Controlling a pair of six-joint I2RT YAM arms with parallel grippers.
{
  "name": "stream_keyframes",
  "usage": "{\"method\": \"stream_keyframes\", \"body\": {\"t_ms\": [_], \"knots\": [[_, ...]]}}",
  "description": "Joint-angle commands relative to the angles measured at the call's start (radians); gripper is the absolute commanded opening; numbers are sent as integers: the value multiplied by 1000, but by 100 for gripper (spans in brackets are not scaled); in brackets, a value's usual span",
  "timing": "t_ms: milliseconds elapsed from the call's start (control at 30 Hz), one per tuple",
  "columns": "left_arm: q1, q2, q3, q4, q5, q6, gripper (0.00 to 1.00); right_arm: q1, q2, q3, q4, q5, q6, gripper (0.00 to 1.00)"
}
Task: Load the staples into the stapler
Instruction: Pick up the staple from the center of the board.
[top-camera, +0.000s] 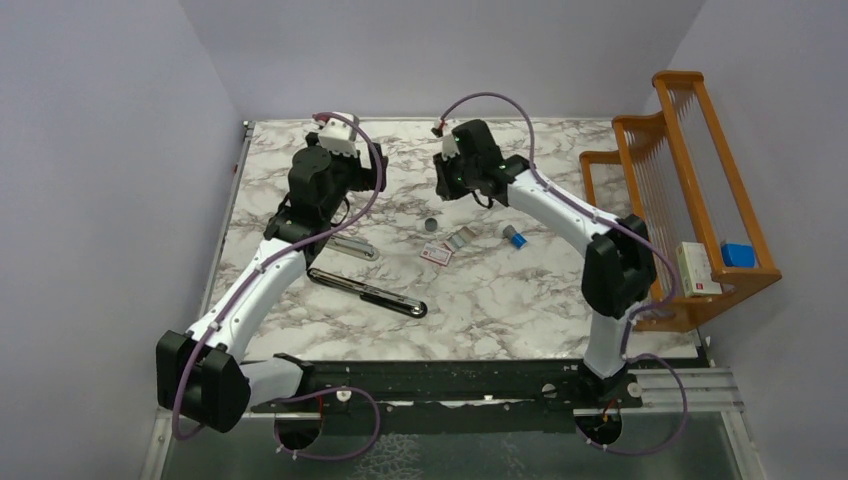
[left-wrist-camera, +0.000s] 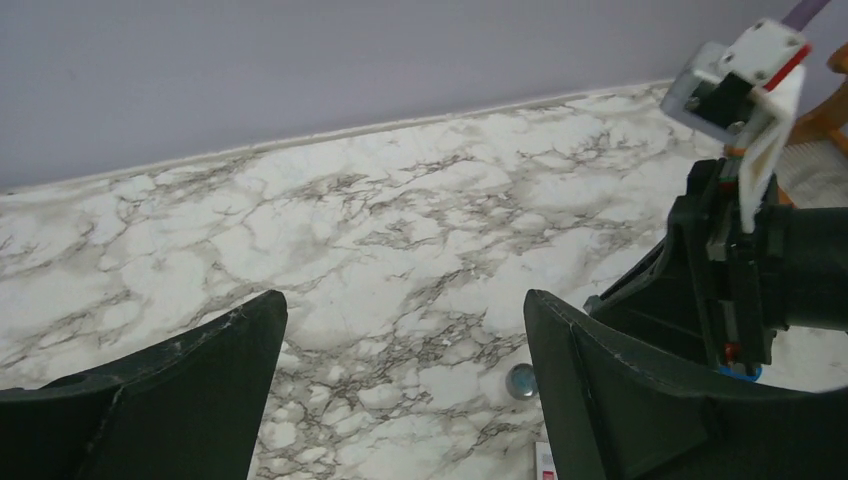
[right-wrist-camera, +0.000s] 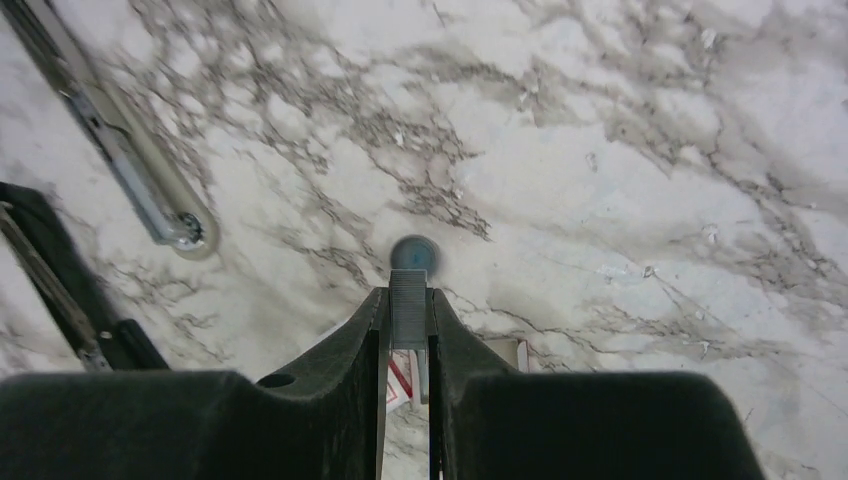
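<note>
Nearest the arm bases, the stapler (top-camera: 365, 293) lies opened on the desk (top-camera: 520, 300). Its long black base stretches along the front, and its silvery channel (top-camera: 352, 247) is angled just behind. Beyond it sit the white-and-red box (top-camera: 436, 254) and, just beside that, the loose staples (top-camera: 461, 238), with a dark disc (top-camera: 431, 225) and a blue-and-white cylinder (top-camera: 514, 237) nearby. Farther back, the right tool (right-wrist-camera: 407, 298) is narrowed onto one staple strip (right-wrist-camera: 408, 322). It pinches the strip's flat sides and holds it clear of the desk, the end poking forward toward the disc in the wrist view. To its left, the left tool (left-wrist-camera: 405, 385) hangs wide apart and empty over bare marble. The strip is light and stiff but, I judge, brittle: glued staples can snap under a twist and slide on smooth pads. A mid-length grip on the sides seems best, leaving the front end free to enter the channel.
</note>
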Motion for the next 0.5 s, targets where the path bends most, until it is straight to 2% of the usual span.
{"method": "stream_keyframes", "body": {"t_ms": [0, 167, 367, 467], "knots": [[2, -36, 55, -30, 131, -35, 92, -26, -171, -123, 201, -74, 70, 20], [2, -23, 90, 3, 316, -133, 92, -124, -364, -308, 451, -270, 234, 20], [1, 7, 112, 157, 550, -271, 90, -271, -521, -481, 852, -538, 452, 20], [-12, 33, 145, 216, 638, -317, 87, -297, -580, -520, 1020, -608, 526, 20]]}}
